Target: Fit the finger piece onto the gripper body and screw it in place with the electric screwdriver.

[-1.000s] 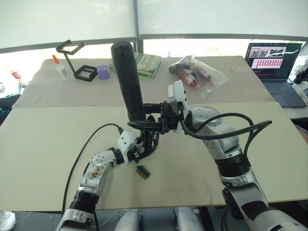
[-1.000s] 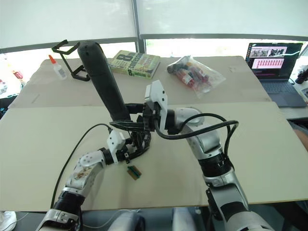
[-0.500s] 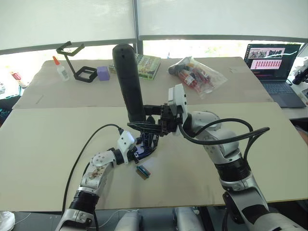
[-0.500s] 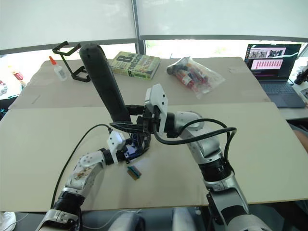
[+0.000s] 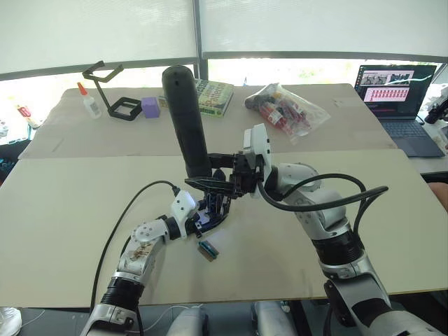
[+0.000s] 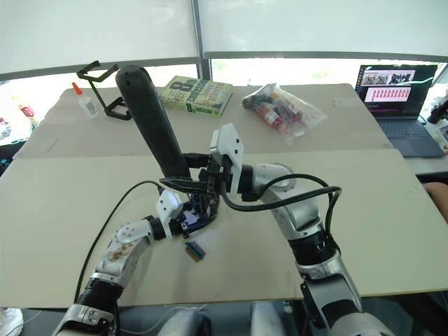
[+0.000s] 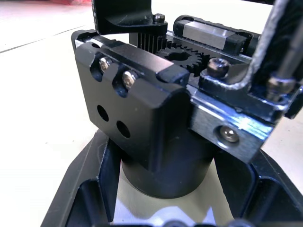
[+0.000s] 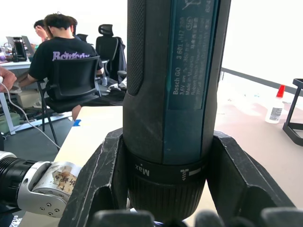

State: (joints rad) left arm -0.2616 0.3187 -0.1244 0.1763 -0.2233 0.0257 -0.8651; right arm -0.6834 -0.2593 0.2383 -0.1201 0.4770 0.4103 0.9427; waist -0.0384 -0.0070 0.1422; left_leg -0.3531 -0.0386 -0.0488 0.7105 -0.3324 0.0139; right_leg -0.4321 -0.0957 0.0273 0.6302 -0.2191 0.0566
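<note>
L hand (image 5: 207, 218) clenched round the gripper body (image 7: 156, 123), which sat on the counter (image 5: 63, 210) near its middle. Small green-brown block (image 5: 208, 248) lay just beside it. R hand (image 5: 210, 183) gripped the electric screwdriver (image 5: 185, 119) upright, slightly tilted, bit end down directly over the gripper body

Black electric screwdriver (image 5: 185, 119) upright, tilted — tip over gripper body (image 7: 151, 127), black block w/ gears.

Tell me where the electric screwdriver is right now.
The electric screwdriver stands near upright at the table's middle, held by the right gripper, directly above the gripper body in the left gripper.
</note>
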